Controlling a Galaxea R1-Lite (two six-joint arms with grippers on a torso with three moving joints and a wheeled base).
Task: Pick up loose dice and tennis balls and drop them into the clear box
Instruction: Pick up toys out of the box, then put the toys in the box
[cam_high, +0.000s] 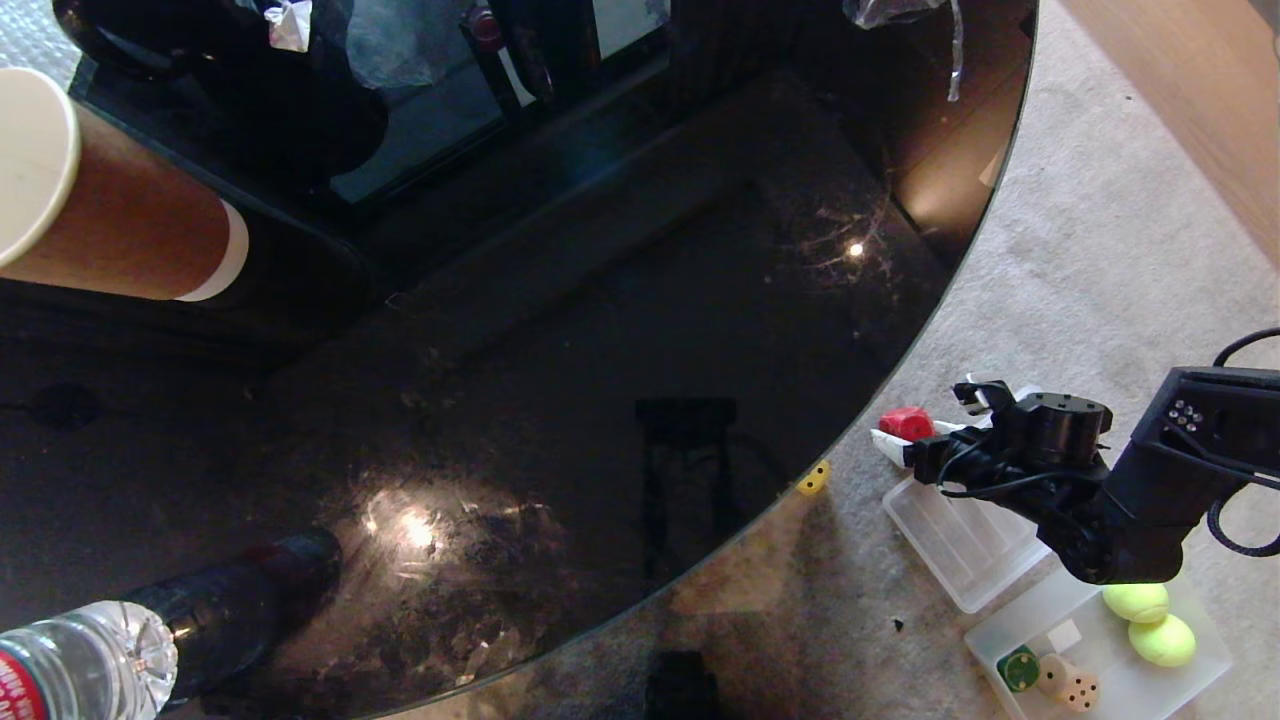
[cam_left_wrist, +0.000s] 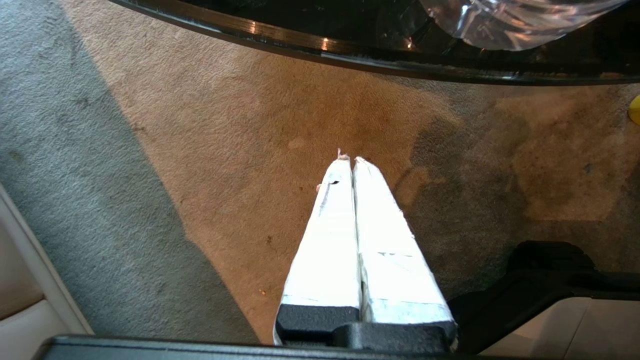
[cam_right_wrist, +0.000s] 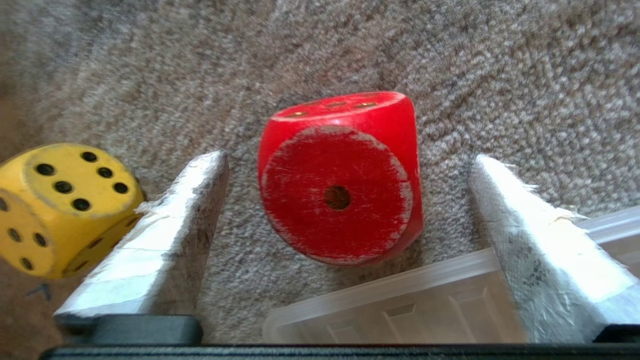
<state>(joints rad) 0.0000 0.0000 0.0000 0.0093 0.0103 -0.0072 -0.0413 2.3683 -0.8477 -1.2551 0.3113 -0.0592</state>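
A red die (cam_right_wrist: 340, 180) lies on the carpet between the spread fingers of my open right gripper (cam_right_wrist: 350, 161), which touch nothing; in the head view the red die (cam_high: 907, 422) sits at the right gripper (cam_high: 925, 420), low on the right. A yellow die (cam_right_wrist: 60, 210) rests just outside one finger, by the table's edge (cam_high: 813, 478). The clear box (cam_high: 1120, 680) at the bottom right holds two tennis balls (cam_high: 1135, 601) (cam_high: 1162, 640), a green die (cam_high: 1018, 668) and two beige dice (cam_high: 1068, 683). My left gripper (cam_left_wrist: 350, 160) hangs shut over bare carpet.
A ribbed clear lid (cam_high: 960, 545) lies on the carpet between the red die and the box, under the right arm. The round black glass table (cam_high: 600, 350) fills the left, bearing a paper cup (cam_high: 100, 210) and a water bottle (cam_high: 80, 670).
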